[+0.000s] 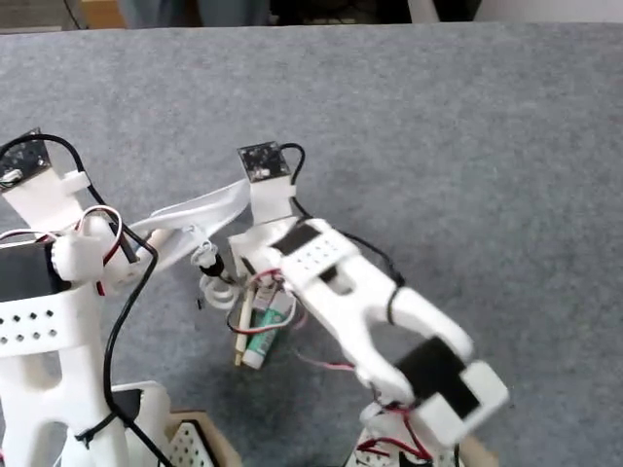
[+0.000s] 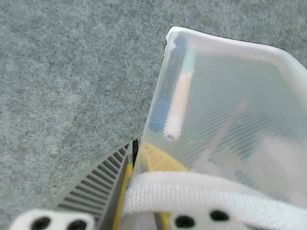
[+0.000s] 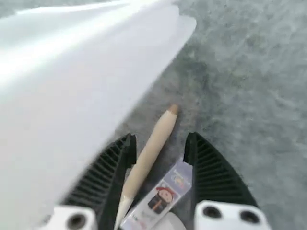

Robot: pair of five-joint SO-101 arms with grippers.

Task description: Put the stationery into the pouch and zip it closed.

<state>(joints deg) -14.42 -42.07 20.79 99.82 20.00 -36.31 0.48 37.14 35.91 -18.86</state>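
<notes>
Looking from high, my left gripper (image 1: 190, 241) is clamped on the pouch (image 1: 209, 209), left of centre; pencil (image 1: 243, 326) and glue stick (image 1: 265, 336) lie just nearer. Left wrist: pouch edge pinched in my jaws. Right wrist: my right gripper (image 3: 160, 139) is spread apart, straddling both.

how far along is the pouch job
One pale stick already lies inside the pouch, which the left gripper holds. The right gripper, fingers open, straddles the pencil and a labelled block on the table. Those and the zipping remain.
</notes>
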